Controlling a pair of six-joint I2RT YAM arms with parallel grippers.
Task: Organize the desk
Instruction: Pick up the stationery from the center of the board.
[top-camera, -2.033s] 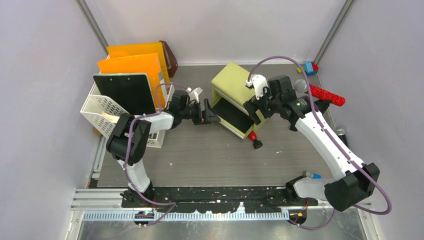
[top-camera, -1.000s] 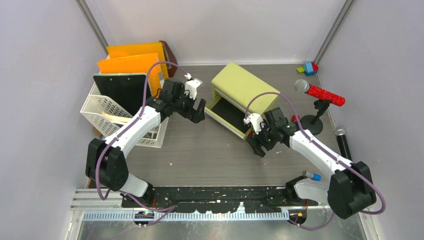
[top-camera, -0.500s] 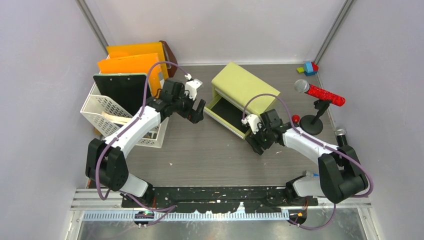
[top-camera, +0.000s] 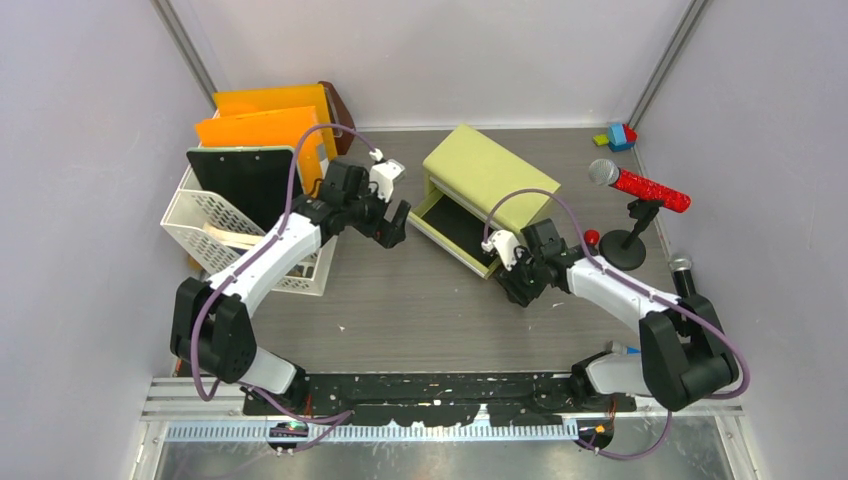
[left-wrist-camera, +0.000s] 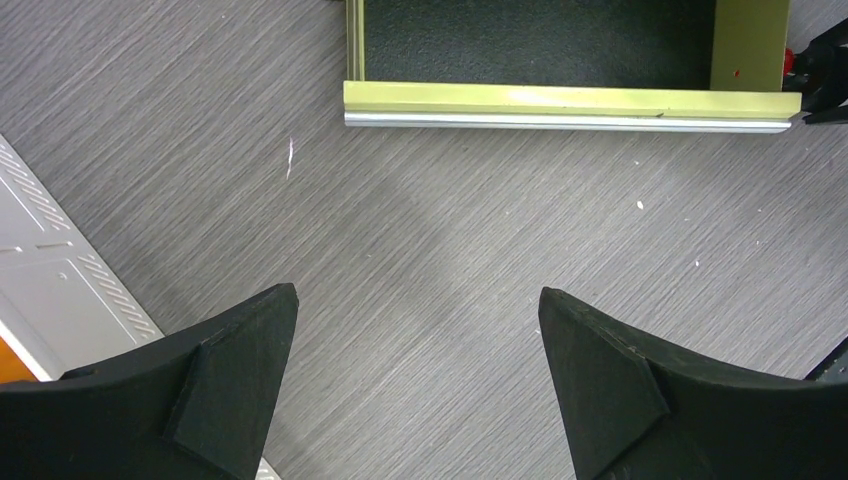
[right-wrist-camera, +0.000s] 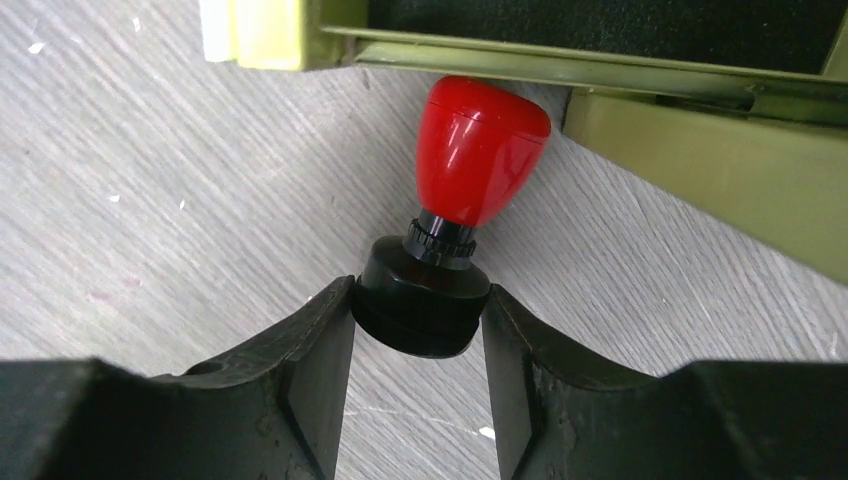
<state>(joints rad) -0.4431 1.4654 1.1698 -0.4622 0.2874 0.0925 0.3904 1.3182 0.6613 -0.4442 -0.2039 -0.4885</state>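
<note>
From the right wrist camera, at the right pincer (right-wrist-camera: 418, 320): clamped on the black base of a red-topped knob (right-wrist-camera: 480, 145), fingers (right-wrist-camera: 318, 345) pressing it from both sides. Knob on its side on the desk (right-wrist-camera: 150, 200), red top pointing ahead of the pincer and tucked against the edge of the open drawer (right-wrist-camera: 620, 72) of the yellow-green cabinet (right-wrist-camera: 700, 180). From overhead, no sight of that grip: only the right pincer (top-camera: 517, 290) low at the drawer's corner, with the knob hidden beneath.

At the left pincer (left-wrist-camera: 415, 293): spread wide, nothing between the fingers (left-wrist-camera: 230, 345), bare wood-grain below. Straight ahead of it, the drawer front and dark lining; at its left, a corner of the white basket (left-wrist-camera: 50, 290).

Only in the overhead view: left pincer (top-camera: 392, 222) between white basket (top-camera: 215, 235) and yellow-green cabinet (top-camera: 485, 170). To the right of the right pincer, a red microphone (top-camera: 645, 187) on a stand (top-camera: 628, 247) and a black microphone (top-camera: 683, 268) flat on the desk (top-camera: 400, 310).
</note>
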